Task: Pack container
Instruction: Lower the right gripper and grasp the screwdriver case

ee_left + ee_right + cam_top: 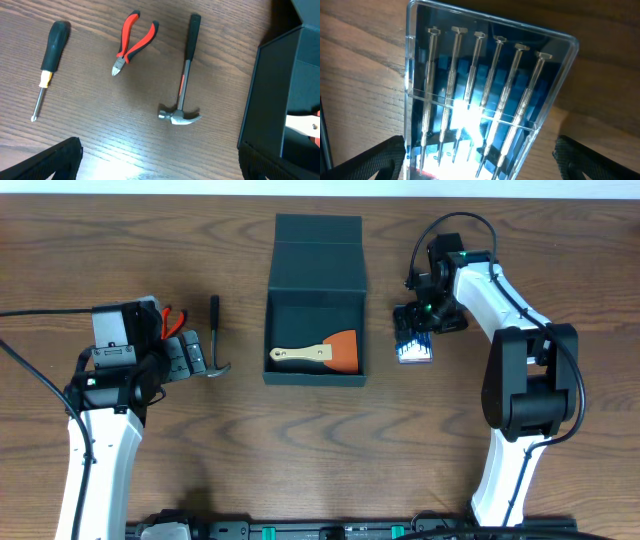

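Observation:
The container (316, 378), a dark teal box, stands open at the table's middle with its flap lid folded back. In it lies a scraper (320, 352) with a wooden handle and an orange blade. My left gripper (160, 170) hangs open over bare wood left of the box (270, 90), just left of a hammer (185, 75). Right of the box, my right gripper (480, 165) is open. Its fingers straddle a clear case of small screwdrivers (480, 95) lying flat on the table (413, 348).
Red-handled pliers (132, 42) and a black-handled screwdriver (50, 60) lie left of the hammer (215, 340). In the overhead view my left arm covers only the jaws of the pliers (172, 320). The table's far edge runs along the top.

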You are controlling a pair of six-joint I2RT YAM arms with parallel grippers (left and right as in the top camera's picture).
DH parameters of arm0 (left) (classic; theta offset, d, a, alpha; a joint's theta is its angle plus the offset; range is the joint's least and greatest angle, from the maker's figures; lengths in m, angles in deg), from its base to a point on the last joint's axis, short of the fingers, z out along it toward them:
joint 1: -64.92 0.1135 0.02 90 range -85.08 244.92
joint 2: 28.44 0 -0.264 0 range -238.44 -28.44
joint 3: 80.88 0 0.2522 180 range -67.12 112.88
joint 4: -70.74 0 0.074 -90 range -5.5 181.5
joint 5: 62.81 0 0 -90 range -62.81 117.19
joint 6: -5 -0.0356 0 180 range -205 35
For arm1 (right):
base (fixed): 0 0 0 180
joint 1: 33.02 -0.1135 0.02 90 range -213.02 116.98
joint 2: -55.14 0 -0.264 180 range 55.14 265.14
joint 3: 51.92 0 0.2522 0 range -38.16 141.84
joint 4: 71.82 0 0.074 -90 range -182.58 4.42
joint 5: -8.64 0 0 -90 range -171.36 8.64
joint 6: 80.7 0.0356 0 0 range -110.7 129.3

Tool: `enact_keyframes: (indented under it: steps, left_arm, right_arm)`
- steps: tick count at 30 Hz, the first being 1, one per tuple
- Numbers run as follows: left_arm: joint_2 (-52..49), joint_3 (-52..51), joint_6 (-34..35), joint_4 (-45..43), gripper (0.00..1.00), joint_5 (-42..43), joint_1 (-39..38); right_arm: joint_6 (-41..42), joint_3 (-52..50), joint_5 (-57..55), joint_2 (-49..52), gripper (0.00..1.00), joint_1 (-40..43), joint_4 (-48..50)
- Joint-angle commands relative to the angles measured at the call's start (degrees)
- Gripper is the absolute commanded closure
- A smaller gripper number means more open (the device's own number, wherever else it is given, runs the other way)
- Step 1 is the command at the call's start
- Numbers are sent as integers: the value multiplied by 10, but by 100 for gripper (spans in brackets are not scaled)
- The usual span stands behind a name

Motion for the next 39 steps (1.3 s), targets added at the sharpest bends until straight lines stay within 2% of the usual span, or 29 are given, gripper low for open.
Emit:
enact_keyframes:
  steps: [1,8,18,30,36,39]
  left_arm:
    - [-3,10,-9,0,2,-6,3]
    - [-3,10,-9,0,2,-6,3]
    - [-3,10,-9,0,2,-6,3]
    - [-3,10,-9,0,2,-6,3]
    - [-3,10,-9,0,2,-6,3]
    - [-3,10,-9,0,2,-6,3]
  right_arm:
    - [2,0,11,16,1,-10,9]
    - [-9,0,54,16,1,-9,10]
    - [-24,0,60,16,1,-9,2]
    - [114,0,-12,16,2,-51,21]
    - [188,-1,-136,16,2,-85,25]
    - [190,-1,-143,16,3,-84,25]
